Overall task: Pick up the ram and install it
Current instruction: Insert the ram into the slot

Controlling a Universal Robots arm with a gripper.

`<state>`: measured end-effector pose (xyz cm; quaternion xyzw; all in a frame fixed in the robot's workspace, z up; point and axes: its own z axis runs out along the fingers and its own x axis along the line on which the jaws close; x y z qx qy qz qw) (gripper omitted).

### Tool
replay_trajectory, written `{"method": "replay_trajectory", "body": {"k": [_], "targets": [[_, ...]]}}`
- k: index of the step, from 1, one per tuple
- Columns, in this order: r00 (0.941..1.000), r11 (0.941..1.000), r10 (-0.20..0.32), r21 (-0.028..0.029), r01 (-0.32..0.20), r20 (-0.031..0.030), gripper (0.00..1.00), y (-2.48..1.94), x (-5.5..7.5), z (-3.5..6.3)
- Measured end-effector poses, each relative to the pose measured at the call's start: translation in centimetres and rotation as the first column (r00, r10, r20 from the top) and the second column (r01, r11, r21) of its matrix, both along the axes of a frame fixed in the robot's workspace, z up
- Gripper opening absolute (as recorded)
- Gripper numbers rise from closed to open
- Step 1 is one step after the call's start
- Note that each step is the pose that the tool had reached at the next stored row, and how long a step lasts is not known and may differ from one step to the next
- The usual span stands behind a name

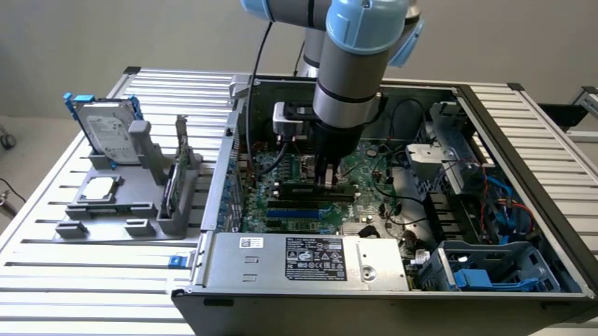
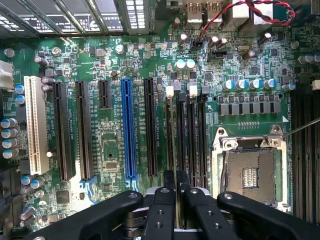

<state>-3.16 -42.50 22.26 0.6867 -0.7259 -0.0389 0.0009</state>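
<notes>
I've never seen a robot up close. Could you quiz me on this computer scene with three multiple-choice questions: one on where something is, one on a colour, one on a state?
1. Where is the drive?
A. Inside the case
B. Upright in the grey holder outside the case
C. In the pincer

2. What colour is the one long slot that is neither black nor white?
A. Red
B. Yellow
C. Blue

3. How is the pincer?
A. Wide open above the table
B. Closed on the ram, low over the board
C. Closed on a cable

Answers:
1 B: the drive stands in the holder, at the exterior view's left of the case.
2 C: the slot is blue.
3 B: the pincer has its fingers close together on the thin ram.
</notes>
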Motion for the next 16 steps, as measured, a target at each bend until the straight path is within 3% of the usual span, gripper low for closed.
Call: {"method": "replay_trajectory", "body": {"k": [10, 16], "targets": [[1.0, 1.0, -0.004, 0.0001, 0.004, 0.0, 0.14, 0.0, 0.0, -0.2], [1.0, 1.0, -0.005, 0.0003, 0.005, 0.0001, 0.22, 0.0, 0.0, -0.19]]}}
